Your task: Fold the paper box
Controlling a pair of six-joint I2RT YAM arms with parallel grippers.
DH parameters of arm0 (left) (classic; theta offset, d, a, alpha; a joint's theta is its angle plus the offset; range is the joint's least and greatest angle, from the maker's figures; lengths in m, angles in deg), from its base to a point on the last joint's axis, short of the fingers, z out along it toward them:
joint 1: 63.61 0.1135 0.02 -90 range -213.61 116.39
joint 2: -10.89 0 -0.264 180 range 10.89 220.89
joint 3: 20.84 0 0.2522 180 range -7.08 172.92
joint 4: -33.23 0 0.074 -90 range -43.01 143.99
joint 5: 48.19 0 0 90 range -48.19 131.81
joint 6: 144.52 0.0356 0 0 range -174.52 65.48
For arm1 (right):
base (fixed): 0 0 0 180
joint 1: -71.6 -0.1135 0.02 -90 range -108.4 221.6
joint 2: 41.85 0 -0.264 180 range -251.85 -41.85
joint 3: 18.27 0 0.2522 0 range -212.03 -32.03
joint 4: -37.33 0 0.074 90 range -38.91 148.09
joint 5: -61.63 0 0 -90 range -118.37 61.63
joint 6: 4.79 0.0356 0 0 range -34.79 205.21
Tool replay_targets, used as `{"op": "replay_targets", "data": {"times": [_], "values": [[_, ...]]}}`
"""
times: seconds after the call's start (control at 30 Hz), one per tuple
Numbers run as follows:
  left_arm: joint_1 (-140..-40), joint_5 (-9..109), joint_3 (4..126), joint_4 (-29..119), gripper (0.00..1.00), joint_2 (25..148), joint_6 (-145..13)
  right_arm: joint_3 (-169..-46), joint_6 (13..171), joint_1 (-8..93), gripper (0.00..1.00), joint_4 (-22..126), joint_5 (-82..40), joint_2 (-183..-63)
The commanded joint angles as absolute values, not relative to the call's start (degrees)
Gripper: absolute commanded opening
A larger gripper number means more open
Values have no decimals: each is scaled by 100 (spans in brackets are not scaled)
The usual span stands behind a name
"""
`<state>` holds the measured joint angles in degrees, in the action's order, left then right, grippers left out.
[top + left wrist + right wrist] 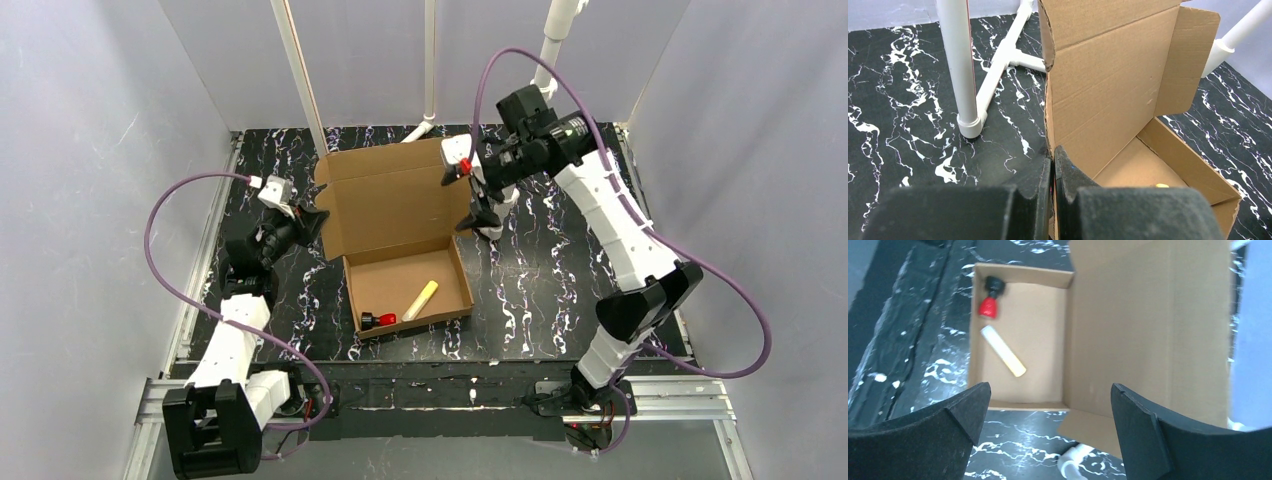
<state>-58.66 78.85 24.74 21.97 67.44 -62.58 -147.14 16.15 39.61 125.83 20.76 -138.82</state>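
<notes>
Paper box (385,205): plain brown corrugated cardboard, at the middle of the black marbled table (540,290). The tray is formed, with four low walls standing. The lid is open, rising from the tray's far wall, with a small flap on each side edge. A front flap bends off the lid's far edge. Inside the tray, near the front-left corner, lies a small red-and-black item (378,319). Just right of it lies a pale yellow stick (420,299), set diagonally. The two are apart.

Left arm: reaches forward from its base along the box's left side. The left gripper (1053,152) is closed, pads pressed together. In the left wrist view the left edge of the lid (1108,90) runs down into the seam between them, so it is pinched there.

Right arm: elbow bent, forearm angled in from the right. The right gripper (462,198) hangs over the lid's right edge, fingers (948,430) spread wide, holding nothing. The box (1148,330) shows between them.
</notes>
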Motion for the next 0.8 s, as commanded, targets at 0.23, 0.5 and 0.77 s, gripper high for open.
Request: {"op": "replay_targets", "data": {"times": [0.23,0.5,0.77], "values": [[-6024,7822,2259,1895,0,6122,-5781,-16272,3686,3962,98,11197,1338,-14858],[-6036,7881,2090,1895,0,5933,-5243,-16793,3589,3852,98,11023,1031,-15348],[-6054,8010,1957,1895,0,5792,-4852,-16863,3373,3662,98,11045,805,-15384]]}}
